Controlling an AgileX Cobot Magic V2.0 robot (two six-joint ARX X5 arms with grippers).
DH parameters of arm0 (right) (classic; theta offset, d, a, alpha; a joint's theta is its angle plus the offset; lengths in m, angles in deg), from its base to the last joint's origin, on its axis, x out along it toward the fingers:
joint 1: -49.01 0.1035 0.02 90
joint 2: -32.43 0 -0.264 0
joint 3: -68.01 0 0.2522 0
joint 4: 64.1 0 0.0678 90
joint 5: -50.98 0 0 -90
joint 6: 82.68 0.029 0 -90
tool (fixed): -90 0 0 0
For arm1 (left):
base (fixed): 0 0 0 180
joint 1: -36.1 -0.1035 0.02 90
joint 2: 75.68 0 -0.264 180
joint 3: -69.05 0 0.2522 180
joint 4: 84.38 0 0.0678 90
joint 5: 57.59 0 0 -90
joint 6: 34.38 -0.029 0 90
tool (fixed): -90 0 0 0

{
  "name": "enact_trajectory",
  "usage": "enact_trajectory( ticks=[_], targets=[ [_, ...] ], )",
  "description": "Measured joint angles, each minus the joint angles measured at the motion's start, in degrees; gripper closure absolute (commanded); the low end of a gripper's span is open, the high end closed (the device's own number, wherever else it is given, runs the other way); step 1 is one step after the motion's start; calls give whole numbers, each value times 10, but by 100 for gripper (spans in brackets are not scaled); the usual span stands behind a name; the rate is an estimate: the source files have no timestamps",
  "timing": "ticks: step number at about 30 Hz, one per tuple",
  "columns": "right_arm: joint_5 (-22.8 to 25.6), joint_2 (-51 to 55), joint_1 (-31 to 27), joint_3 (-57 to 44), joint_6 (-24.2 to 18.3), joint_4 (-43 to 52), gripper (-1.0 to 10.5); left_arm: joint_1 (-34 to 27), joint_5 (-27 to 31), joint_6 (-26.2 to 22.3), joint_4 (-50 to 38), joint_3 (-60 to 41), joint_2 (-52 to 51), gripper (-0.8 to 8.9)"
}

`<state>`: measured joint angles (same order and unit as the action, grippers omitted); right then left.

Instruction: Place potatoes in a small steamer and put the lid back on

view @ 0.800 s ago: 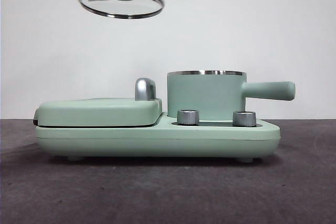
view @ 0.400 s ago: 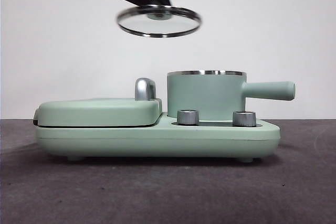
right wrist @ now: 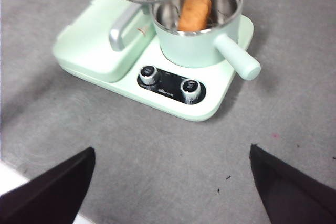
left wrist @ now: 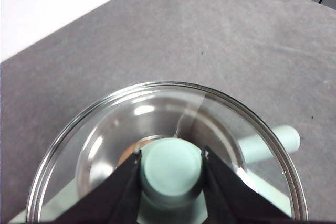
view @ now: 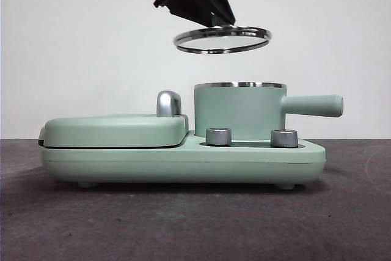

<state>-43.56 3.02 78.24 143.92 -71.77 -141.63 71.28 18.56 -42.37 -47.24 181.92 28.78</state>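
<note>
A dark grey table [view: 195, 224] (matte) carries one mint-green cooker base [view: 183, 162].

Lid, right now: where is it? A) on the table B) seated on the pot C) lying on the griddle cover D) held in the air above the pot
D: the left tool grips the lid by its knob, with a clear gap down to the pot rim; the potato already lies inside.

Clear glass lid [view: 222, 39] with a shiny steel rim; matt mint-green steamer [view: 239, 112], polished steel inside; matt orange-brown potato [right wrist: 195, 11]; grey, faintly rough bench [view: 195, 224].
</note>
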Motion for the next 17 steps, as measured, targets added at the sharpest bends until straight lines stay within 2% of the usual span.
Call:
enact_trajectory(
  ticks=[9,11,17],
  targets=[
    [-44,21,0,-2,1,0,478,7,0,-2,-33,0,37,773],
    [-47,21,0,-2,1,0,478,7,0,-7,-42,0,45,804],
    [-47,21,0,-2,1,0,478,7,0,-32,-73,0,51,804]
  ],
)
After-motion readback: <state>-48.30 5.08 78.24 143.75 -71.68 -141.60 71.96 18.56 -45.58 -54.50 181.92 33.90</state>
